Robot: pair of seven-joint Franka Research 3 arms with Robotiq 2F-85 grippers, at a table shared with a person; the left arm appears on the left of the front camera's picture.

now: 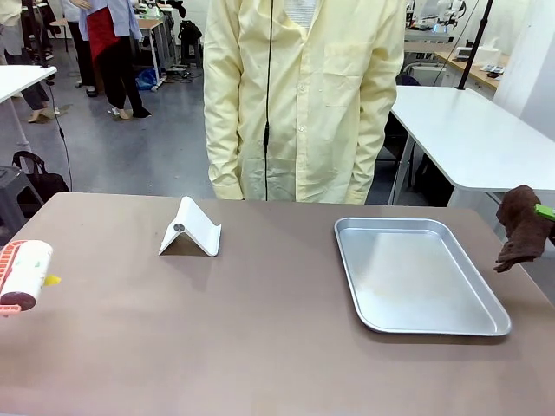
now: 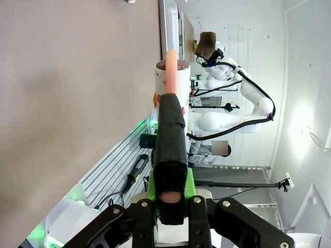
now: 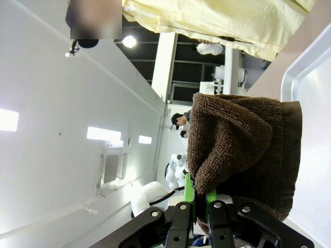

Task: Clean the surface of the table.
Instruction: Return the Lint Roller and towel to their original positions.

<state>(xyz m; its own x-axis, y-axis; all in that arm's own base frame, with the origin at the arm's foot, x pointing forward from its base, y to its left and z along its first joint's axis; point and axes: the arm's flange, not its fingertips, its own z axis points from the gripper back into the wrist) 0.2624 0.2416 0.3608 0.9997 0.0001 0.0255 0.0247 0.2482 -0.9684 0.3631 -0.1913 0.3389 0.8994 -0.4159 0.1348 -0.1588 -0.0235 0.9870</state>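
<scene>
The brown-taupe table stretches across the front view, and its top is the big flat surface in the left wrist view. My left gripper is shut on the black handle of a lint roller. The roller's white head hangs at the table's left edge. My right gripper is shut on a bunched brown cloth. That cloth hangs in the air over the table's right end, a green pad showing on it.
A silver metal tray lies right of centre. A white folded stand sits left of centre toward the far edge. A person in a pale yellow coat stands at the far side. White tables stand behind.
</scene>
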